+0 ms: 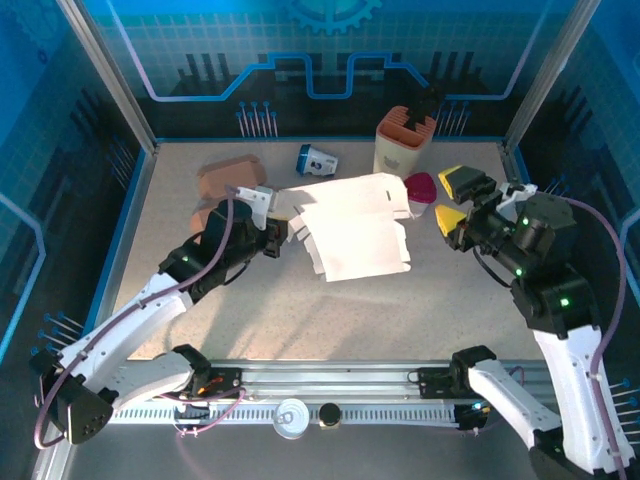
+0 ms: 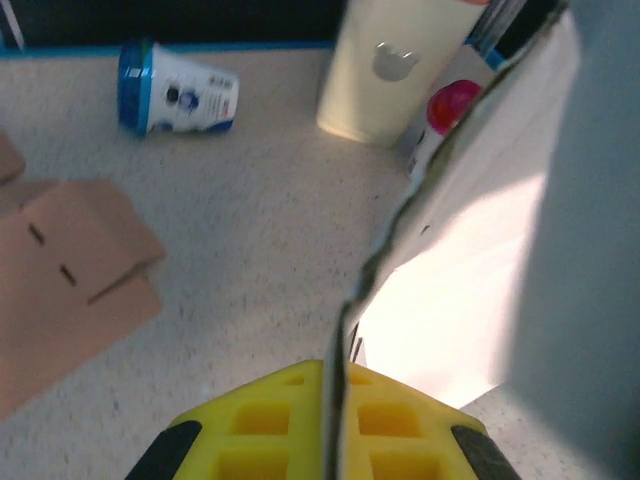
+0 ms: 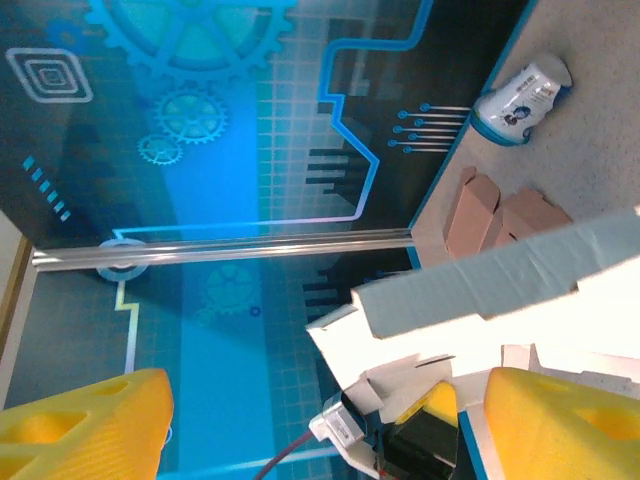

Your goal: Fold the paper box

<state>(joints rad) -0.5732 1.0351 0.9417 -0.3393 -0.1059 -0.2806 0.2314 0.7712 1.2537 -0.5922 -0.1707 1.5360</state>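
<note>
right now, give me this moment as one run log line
left jaws: shut on paper box edge | right jaws: open, beside box | fold: unfinished

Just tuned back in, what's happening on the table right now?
The left gripper is shut on the left edge of the white paper box, which is held up above mid-table and is not yet folded into shape. The right gripper stands open just off the box's right side, holding nothing. Brown cardboard boxes and a tipped blue-and-white cup sit further back, apart from both grippers.
</note>
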